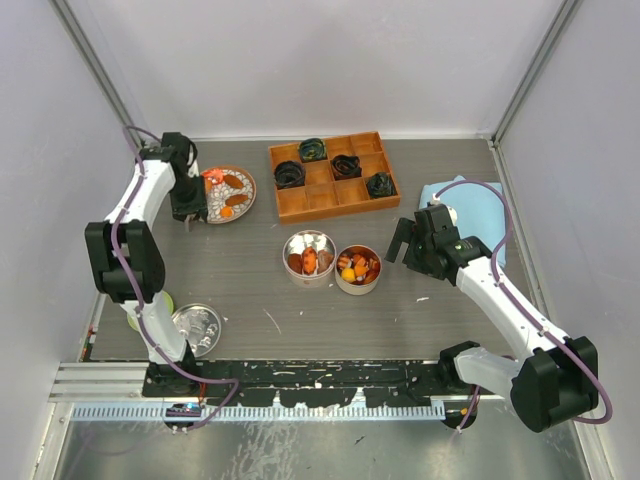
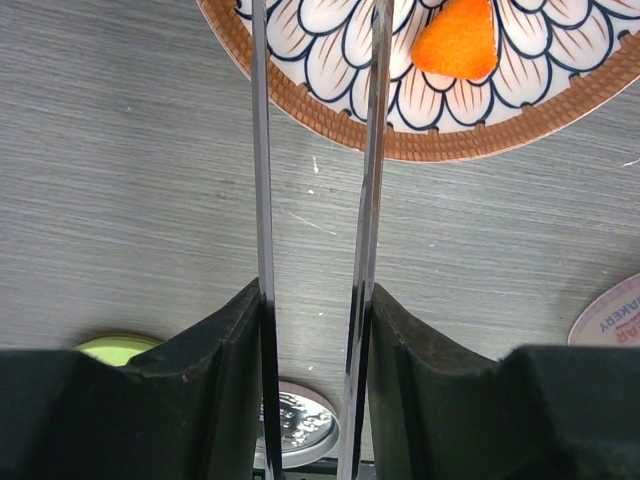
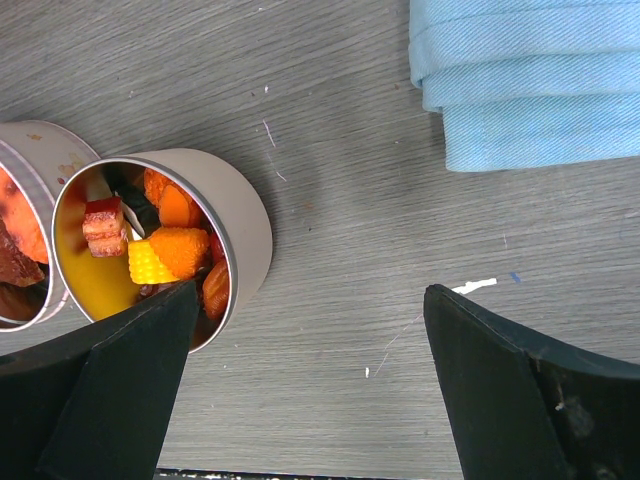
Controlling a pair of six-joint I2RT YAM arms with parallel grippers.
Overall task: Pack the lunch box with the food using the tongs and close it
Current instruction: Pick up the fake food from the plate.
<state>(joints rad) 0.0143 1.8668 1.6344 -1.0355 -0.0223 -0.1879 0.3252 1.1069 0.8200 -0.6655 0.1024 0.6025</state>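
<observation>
left tool (image 2: 315, 330) pinches slim, shiny metal tongs (image 2: 260, 150). their long axis runs to 12 o'clock, over the ribbed rim of a patterned plate (image 2: 330, 125). a soft orange chunk (image 2: 457, 40) lies at 1 o'clock, just right of the blades. right tool (image 3: 310, 340) is spread wide and empty, with a round tin (image 3: 245, 225) at its 9 o'clock on the grey desk (image 3: 340, 180).
</observation>
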